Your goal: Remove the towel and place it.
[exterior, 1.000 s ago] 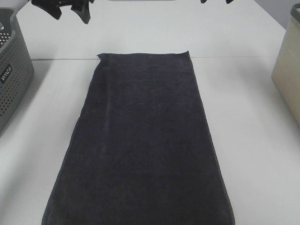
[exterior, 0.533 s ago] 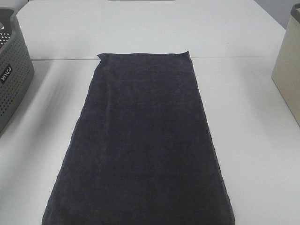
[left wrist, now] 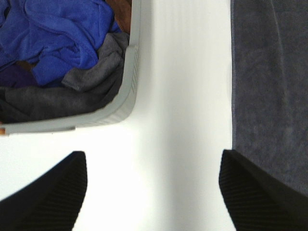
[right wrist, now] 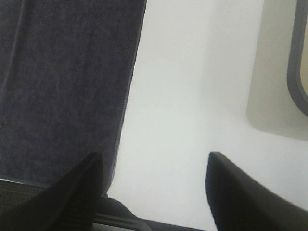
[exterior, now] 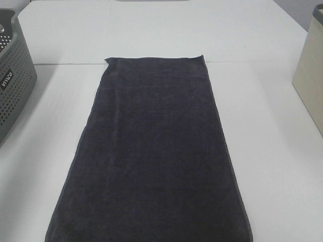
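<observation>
While flat mid-frame on the table [exterior: 272, 151], the towel [exterior: 156, 151] lies untouched.
Left gripper [left wrist: 153, 192] and right gripper [right wrist: 153, 192] spread empty, towel beside each.

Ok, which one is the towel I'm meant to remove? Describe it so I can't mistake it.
On the white table, between the grey basket on the left and the beige bin on the right, lies the towel. It is spread flat, long and rectangular, almost black, unlike the crumpled blue and grey cloths inside the basket.

A grey perforated basket [exterior: 12, 75] holding blue cloths [left wrist: 57, 33] stands left, a beige bin [exterior: 310, 75] right.
</observation>
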Controlling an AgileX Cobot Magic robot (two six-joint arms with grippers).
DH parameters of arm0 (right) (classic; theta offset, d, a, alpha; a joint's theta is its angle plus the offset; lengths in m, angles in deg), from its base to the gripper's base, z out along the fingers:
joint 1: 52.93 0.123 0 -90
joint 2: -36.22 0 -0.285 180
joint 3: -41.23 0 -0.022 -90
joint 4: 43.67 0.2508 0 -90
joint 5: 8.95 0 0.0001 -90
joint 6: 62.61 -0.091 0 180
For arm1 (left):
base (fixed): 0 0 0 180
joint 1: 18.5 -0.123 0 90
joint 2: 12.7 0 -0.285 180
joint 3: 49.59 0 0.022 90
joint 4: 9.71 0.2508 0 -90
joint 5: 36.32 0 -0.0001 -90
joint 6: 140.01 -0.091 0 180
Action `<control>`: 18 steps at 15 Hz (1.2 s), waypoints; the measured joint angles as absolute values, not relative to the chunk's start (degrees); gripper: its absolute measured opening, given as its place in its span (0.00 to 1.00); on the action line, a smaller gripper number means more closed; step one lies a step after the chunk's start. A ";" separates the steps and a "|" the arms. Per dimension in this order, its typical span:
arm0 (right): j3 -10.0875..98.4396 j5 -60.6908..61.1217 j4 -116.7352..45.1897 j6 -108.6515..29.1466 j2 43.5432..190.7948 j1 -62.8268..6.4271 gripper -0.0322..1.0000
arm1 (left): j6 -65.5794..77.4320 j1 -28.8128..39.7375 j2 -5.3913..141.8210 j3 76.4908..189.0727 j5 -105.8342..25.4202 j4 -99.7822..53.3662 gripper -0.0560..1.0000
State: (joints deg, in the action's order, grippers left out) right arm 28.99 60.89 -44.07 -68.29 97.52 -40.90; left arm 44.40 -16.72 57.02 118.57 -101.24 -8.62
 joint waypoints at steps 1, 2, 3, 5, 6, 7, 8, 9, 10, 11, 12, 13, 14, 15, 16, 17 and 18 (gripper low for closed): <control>25.26 60.89 -44.07 -67.89 92.19 -40.90 0.62 | 44.63 -16.72 50.95 114.33 -101.12 -8.62 0.73; 22.00 60.95 -44.07 -67.31 86.23 -40.90 0.62 | 44.68 -16.72 45.45 110.66 -101.12 -8.62 0.73; 18.96 60.95 -44.07 -66.91 80.96 -40.90 0.62 | 44.74 -16.72 40.01 107.85 -101.12 -8.62 0.73; 13.00 60.95 -44.07 -66.85 71.50 -40.90 0.62 | 44.68 -16.72 28.09 102.93 -101.12 -8.33 0.73; 10.60 61.01 -44.07 -66.85 67.49 -40.90 0.62 | 44.17 -16.72 23.22 100.46 -101.12 -7.70 0.73; 8.36 61.01 -44.18 -66.80 64.34 -40.90 0.62 | 43.77 -16.72 18.69 98.17 -101.12 -6.79 0.73; 6.07 61.01 -44.58 -66.51 61.25 -40.90 0.62 | 43.25 -16.72 13.94 95.99 -101.12 -6.33 0.73; 3.66 61.01 -44.93 -65.88 58.04 -40.90 0.62 | 42.39 -16.72 9.81 93.65 -101.12 -6.10 0.73; 1.43 61.01 -45.10 -64.96 54.89 -40.90 0.62 | 41.36 -16.72 5.63 91.47 -101.12 -5.99 0.73; 0.68 60.89 -45.10 -64.39 53.69 -40.90 0.62 | 40.90 -16.72 4.02 90.67 -101.12 -5.93 0.73; -0.92 60.72 -45.10 -63.02 50.76 -40.90 0.62 | 40.44 -16.72 0.36 88.89 -101.12 -5.81 0.73; -2.64 59.98 -45.10 -61.70 48.24 -40.90 0.62 | 40.33 -16.72 -2.56 87.40 -101.12 -5.87 0.73; -4.36 59.29 -45.10 -61.01 45.66 -40.90 0.62 | 39.99 -16.72 -4.68 85.80 -101.18 -6.67 0.73; -4.76 58.72 -45.04 -60.78 44.12 -40.90 0.62 | 39.47 -16.72 -5.03 84.82 -101.18 -7.70 0.73; -5.56 55.74 -44.93 -60.78 43.72 -40.90 0.62 | 38.38 -16.72 -5.26 83.16 -97.97 -9.71 0.73; -6.59 53.16 -44.76 -60.78 43.72 -40.90 0.62 | 38.38 -16.72 -5.26 82.47 -97.23 -10.00 0.73; -7.17 52.53 -44.70 -60.78 43.72 -40.90 0.62 | 38.38 -16.72 -5.26 82.36 -96.83 -10.00 0.73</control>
